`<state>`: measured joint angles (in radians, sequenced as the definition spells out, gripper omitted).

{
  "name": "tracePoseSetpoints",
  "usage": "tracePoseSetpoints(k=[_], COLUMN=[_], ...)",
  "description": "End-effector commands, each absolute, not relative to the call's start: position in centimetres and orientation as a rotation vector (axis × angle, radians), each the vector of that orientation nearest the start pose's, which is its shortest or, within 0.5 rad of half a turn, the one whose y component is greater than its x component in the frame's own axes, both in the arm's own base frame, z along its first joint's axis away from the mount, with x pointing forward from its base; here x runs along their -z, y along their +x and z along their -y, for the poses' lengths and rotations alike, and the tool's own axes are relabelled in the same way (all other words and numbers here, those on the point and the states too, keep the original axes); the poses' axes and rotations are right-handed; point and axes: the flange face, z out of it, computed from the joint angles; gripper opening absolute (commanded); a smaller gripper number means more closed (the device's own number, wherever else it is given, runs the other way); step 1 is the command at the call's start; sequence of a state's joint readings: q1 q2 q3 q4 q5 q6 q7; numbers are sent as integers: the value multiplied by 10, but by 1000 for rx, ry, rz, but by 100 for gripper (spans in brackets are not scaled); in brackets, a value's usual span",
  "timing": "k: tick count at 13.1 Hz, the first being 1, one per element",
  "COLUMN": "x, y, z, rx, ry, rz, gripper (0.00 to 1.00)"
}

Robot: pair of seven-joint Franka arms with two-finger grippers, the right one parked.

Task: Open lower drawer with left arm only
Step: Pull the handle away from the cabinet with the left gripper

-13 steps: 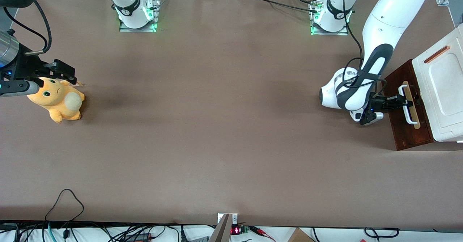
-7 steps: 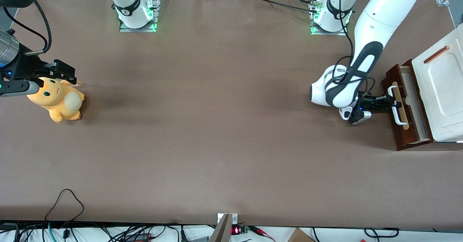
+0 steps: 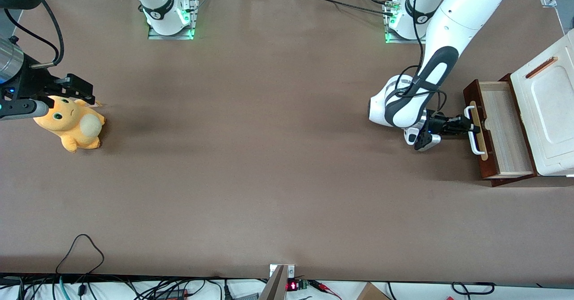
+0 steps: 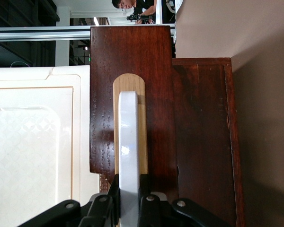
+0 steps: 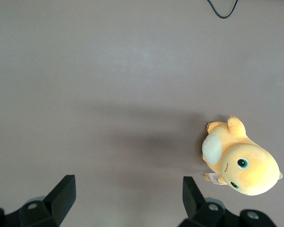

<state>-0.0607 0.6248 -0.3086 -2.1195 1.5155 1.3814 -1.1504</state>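
- Fingers (image 4: 104, 204) of the left arm's gripper (image 3: 466, 125) are clamped on the white bar handle (image 3: 473, 130) of the lower drawer (image 3: 502, 129), one black fingertip on each side of the bar, as the left wrist view shows.
- Taking the white cabinet (image 3: 547, 107) at the working arm's end of the table as landmark: the drawer juts out from under it toward the parked arm's end, and the gripper sits just in front of the drawer front.
- Progress, judged from this moment: the drawer looks largely open, with most of its pale wood inside exposed. What may remain is a short last pull, then letting go of the handle and backing the left arm (image 3: 453, 26) away.
- Appearance of the drawer: a dark reddish-brown wood front (image 4: 132, 94) with a pale wood strip (image 4: 142, 123) running along it, rounded at the end, and the glossy white U-shaped handle mounted on that strip. The side walls and the floor are pale.
- Nothing can be seen lying inside the drawer.
- Well apart from the cabinet, toward the parked arm's end of the brown table (image 3: 269, 156), lies an orange plush toy (image 3: 71, 125).
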Motion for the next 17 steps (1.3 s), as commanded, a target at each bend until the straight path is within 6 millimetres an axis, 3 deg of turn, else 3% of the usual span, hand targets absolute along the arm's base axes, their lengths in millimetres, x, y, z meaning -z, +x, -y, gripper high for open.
tracePoseSetpoints(k=[1, 6, 8, 11, 14, 15, 17], x=[-152, -155, -177, -231, -293, -322, -373], y=[507, 508, 524, 546, 573, 581, 591], z=[67, 69, 77, 108, 135, 143, 147], rx=[118, 92, 60, -31, -82, -111, -143], ry=[-1602, -1625, -1687, -1819, -2094, -2231, -2372], rz=[-170, -160, -61, -75, 79, 158, 147], gripper=[96, 100, 100, 100, 100, 100, 100])
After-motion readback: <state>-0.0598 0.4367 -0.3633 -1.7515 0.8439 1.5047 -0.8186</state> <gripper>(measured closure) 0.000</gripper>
